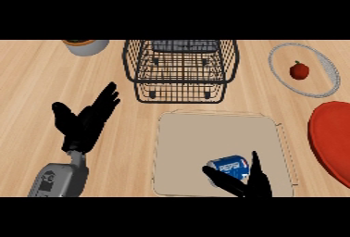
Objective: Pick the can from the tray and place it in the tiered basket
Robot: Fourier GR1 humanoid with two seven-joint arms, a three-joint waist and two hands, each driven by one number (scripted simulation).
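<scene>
Our right hand comes in at the lower edge with thumb and fingers spread on either side of the can, one dark finger reaching along its left flank and another standing up along its right. The fingers bracket the can without clearly wrapping it, so we read the hand as open and set for a grasp, not yet holding. The can is blue and lies tipped on the tray, in the tray's lower middle part, which is why we approach from below: it is the near side, and the rounded wall offers itself between thumb and fingers.

The tray is a pale, flat square with a low lip, lying on the counter directly in front of the tiered basket. That black wire basket stands just beyond the tray's far edge, so the carry should be short and straight ahead, up over the rim.

Our left hand rests open at the left, fingers straight, well apart from the tray and out of the way.

Off to the right lie a glass plate carrying a red fruit, and a red plate; a grey pot sits at the far left.
</scene>
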